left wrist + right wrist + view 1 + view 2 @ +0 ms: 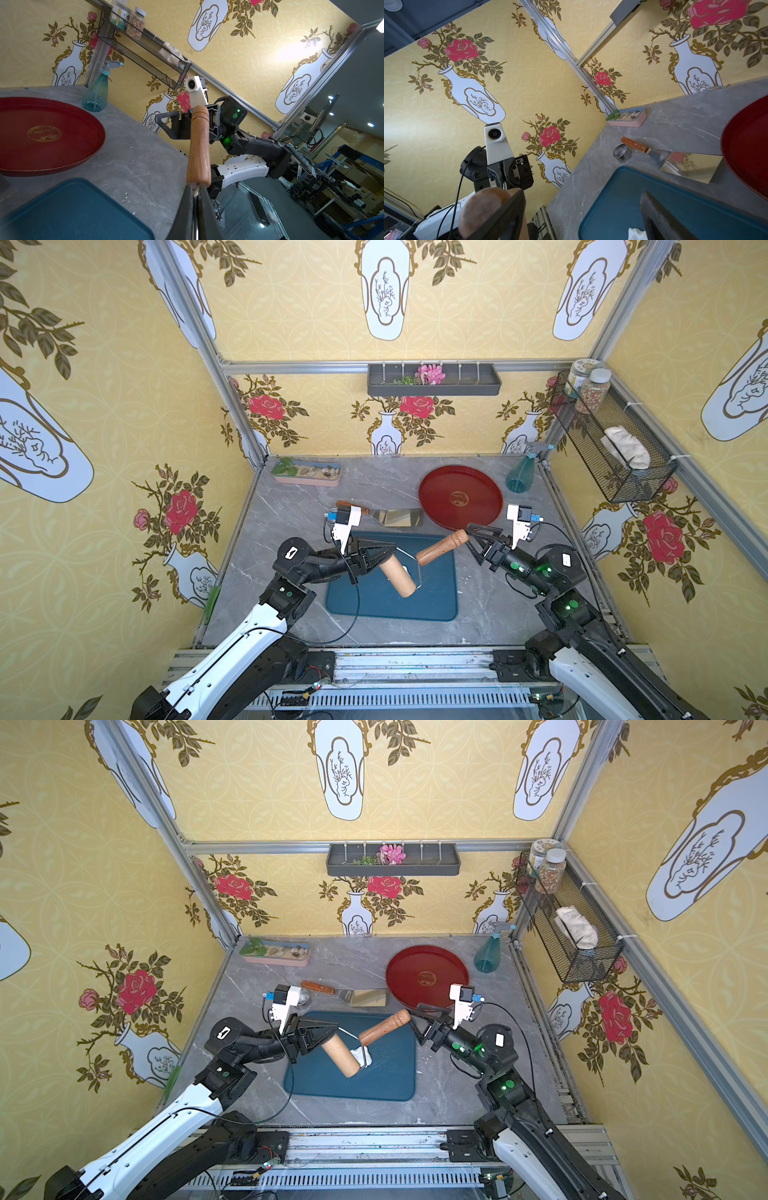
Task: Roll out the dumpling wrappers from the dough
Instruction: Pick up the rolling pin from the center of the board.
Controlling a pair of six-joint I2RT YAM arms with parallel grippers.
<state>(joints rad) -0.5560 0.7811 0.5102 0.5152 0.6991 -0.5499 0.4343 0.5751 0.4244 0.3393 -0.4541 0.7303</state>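
Observation:
A wooden roller (397, 576) (340, 1056) with a wire frame and a wooden handle (442, 547) (198, 145) hangs tilted over the blue mat (390, 601). My left gripper (392, 549) (196, 193) is shut on the wire frame between roller and handle. A lumpy white piece of dough (362, 1055) (636, 233) lies on the mat at the roller's lower end. My right gripper (471, 537) (583, 194) stands open at the handle's free end, and the wood lies against one finger (500, 214). The dumpling wrappers are not in view.
A steel scraper (399, 517) with a wooden grip and a small steel ring cup (622, 152) lie behind the mat. A round red tray (461, 497), a spray bottle (521, 472) and a pink planter (305, 475) stand along the back. A wire shelf (615, 448) hangs on the right wall.

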